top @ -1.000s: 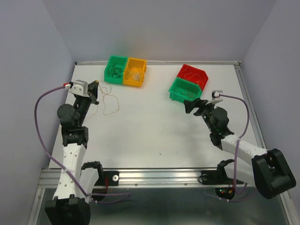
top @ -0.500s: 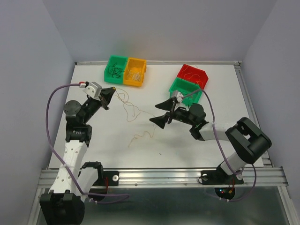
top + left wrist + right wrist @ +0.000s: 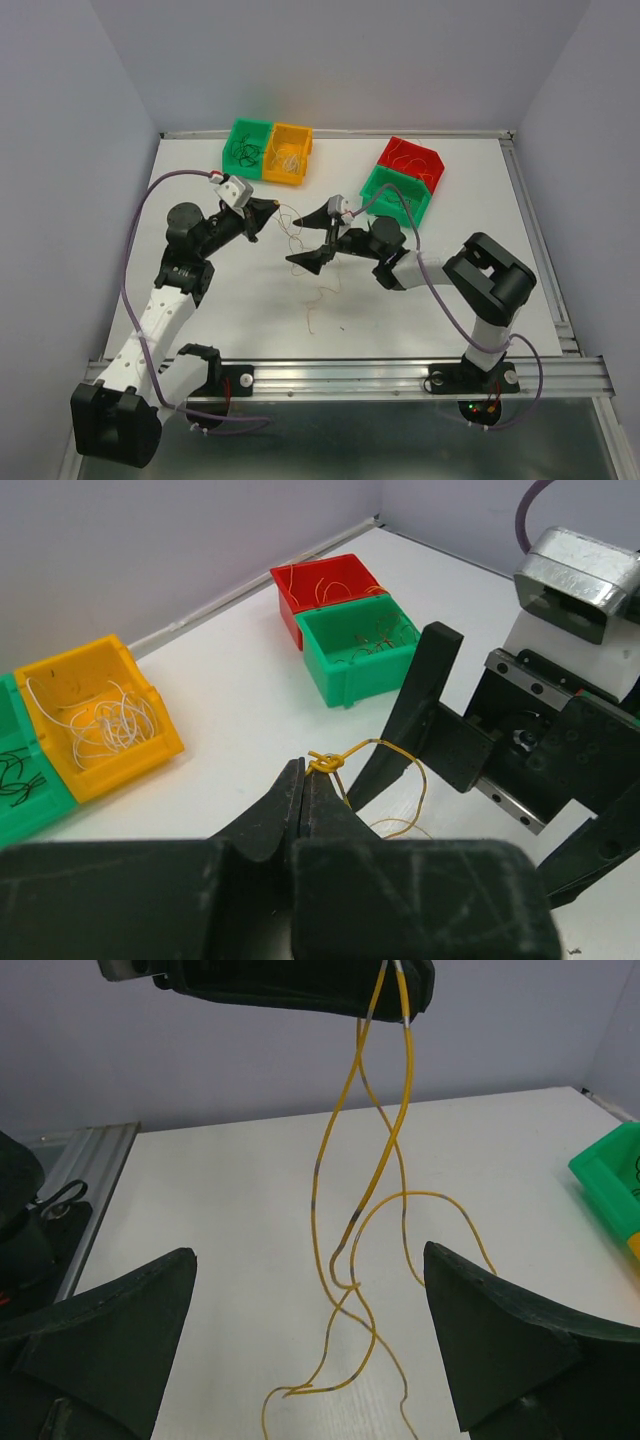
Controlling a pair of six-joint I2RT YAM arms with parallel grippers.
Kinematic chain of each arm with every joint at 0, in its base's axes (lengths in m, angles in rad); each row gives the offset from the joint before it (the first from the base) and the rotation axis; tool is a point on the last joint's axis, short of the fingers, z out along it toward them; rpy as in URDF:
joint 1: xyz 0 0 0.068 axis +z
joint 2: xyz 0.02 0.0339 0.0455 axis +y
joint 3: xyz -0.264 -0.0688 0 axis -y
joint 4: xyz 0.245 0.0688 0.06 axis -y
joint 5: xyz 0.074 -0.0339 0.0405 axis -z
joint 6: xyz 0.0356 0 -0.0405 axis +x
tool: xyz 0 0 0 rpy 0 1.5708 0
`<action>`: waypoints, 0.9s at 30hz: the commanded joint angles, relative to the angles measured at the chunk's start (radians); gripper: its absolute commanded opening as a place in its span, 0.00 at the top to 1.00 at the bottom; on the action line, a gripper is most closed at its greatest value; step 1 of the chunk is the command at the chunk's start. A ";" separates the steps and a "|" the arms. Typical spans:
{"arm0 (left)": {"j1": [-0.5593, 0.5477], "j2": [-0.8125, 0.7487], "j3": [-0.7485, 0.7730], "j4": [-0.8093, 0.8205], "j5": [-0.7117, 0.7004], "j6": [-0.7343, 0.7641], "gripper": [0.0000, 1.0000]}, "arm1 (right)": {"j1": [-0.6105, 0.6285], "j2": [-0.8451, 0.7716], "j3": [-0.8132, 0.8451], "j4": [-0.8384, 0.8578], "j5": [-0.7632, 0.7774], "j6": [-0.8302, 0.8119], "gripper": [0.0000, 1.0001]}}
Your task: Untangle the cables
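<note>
The cables (image 3: 312, 290) are thin yellow-orange strands, tangled together. My left gripper (image 3: 272, 209) is shut on a small knot at their top end (image 3: 328, 763) and holds them above the table. They hang down in twisted loops (image 3: 358, 1215) and trail onto the white table. My right gripper (image 3: 306, 238) is open wide and empty, facing the left gripper, with one finger on each side of the hanging strands (image 3: 110, 1330) and not touching them. The left gripper's shut fingers show at the top of the right wrist view (image 3: 300, 985).
At the back left, a green bin (image 3: 247, 147) holds dark strands and a yellow bin (image 3: 288, 152) holds whitish ones. At the back right are a red bin (image 3: 410, 158) and a green bin (image 3: 395, 192) with more strands. A metal rail (image 3: 340, 375) lines the near edge.
Both arms swung in toward the table's middle. The left gripper carried the cables rightward. The right gripper came left and now brackets the hanging strands.
</note>
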 commanded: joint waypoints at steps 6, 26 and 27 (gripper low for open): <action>-0.024 -0.014 0.069 -0.033 0.077 0.010 1.00 | 0.025 0.127 0.150 0.079 0.186 -0.110 0.00; -0.025 0.032 0.086 -0.045 -0.106 0.038 0.36 | 0.026 0.045 0.027 0.139 0.237 -0.003 1.00; -0.024 0.028 0.082 -0.038 -0.133 0.037 0.21 | 0.026 0.008 0.013 0.136 0.263 0.007 1.00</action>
